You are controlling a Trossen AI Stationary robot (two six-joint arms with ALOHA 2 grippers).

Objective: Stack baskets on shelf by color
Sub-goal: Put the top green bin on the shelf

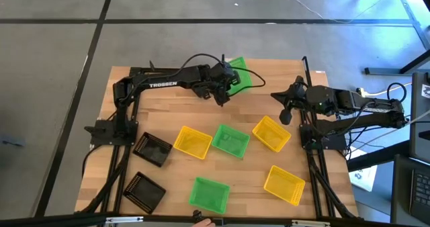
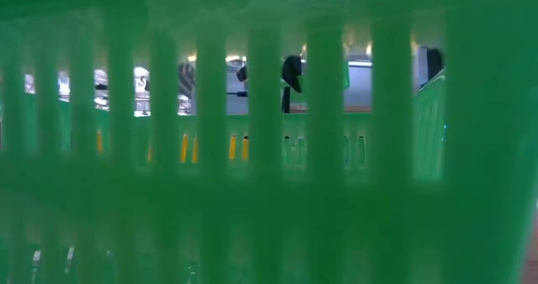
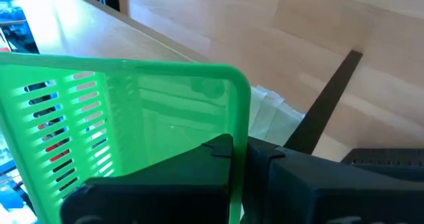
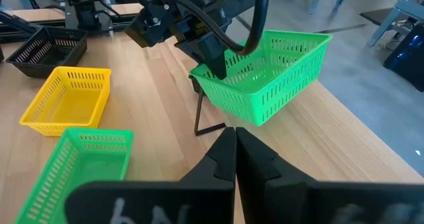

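At the far bench edge, we hold a green basket (image 1: 239,78) by its rim in the left gripper (image 1: 224,86), fingers clamped; the right gripper (image 1: 287,114), shut and empty, waits nearby.

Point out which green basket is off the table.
The green basket at the far edge, clamped in the left pincer; the other two lie among the yellow ones.
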